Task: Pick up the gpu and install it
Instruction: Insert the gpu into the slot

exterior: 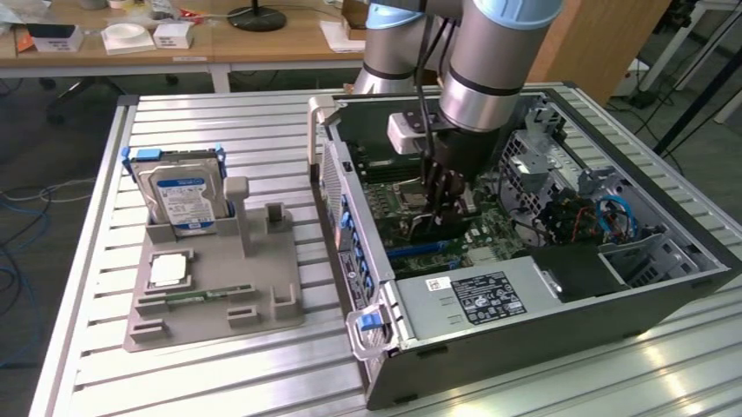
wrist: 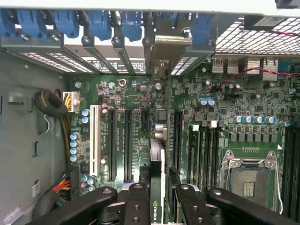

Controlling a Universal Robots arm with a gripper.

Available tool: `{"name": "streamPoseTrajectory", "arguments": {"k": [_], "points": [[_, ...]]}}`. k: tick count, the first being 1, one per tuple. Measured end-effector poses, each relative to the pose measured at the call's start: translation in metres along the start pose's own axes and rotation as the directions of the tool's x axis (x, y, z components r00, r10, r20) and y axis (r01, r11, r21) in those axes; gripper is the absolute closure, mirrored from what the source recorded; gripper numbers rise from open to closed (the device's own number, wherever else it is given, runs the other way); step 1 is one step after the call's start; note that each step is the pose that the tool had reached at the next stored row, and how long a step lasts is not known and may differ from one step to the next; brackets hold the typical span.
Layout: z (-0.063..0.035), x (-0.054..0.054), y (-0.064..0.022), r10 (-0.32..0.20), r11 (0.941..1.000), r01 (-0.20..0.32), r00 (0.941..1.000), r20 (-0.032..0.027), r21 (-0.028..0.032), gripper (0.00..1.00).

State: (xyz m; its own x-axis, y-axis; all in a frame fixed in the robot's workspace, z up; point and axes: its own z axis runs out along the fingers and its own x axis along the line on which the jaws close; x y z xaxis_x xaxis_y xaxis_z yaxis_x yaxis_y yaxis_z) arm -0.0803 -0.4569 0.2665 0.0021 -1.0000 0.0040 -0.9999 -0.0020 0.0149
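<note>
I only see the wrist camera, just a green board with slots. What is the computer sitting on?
Observer: The open computer case lies on its side on a slatted metal table.
Operator: Is anything else on the table?
Observer: Yes, a grey tray at the exterior view's left, with a hard drive standing in it.
Operator: Where does the arm come from?
Observer: The arm reaches down from above into the case, and its gripper holds the gpu inside.

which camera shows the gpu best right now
The wrist view: the gpu stands edge-on between the tool fingers, its metal bracket reaching the case's rear slots. In the exterior view the gpu is a dark sliver under the arm, over the motherboard.
</note>
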Motion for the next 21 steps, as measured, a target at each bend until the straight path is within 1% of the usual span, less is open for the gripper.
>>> {"name": "streamPoseTrajectory", "arguments": {"k": [4,13,18,21], "points": [[0.0033,0.0,0.0014,0.0,1.0,0.0,1.0,0.0,0.0016,0.74],[0.0055,0.0,0.0022,0.0,1.0,0.0,1.0,-0.0001,0.0017,0.74],[0.0095,0.0,0.0022,0.0,1.0,0.0,1.0,-0.0001,0.0017,0.74],[0.0098,0.0,0.0022,0.0,1.0,0.0,1.0,-0.0003,0.0016,0.74]]}}
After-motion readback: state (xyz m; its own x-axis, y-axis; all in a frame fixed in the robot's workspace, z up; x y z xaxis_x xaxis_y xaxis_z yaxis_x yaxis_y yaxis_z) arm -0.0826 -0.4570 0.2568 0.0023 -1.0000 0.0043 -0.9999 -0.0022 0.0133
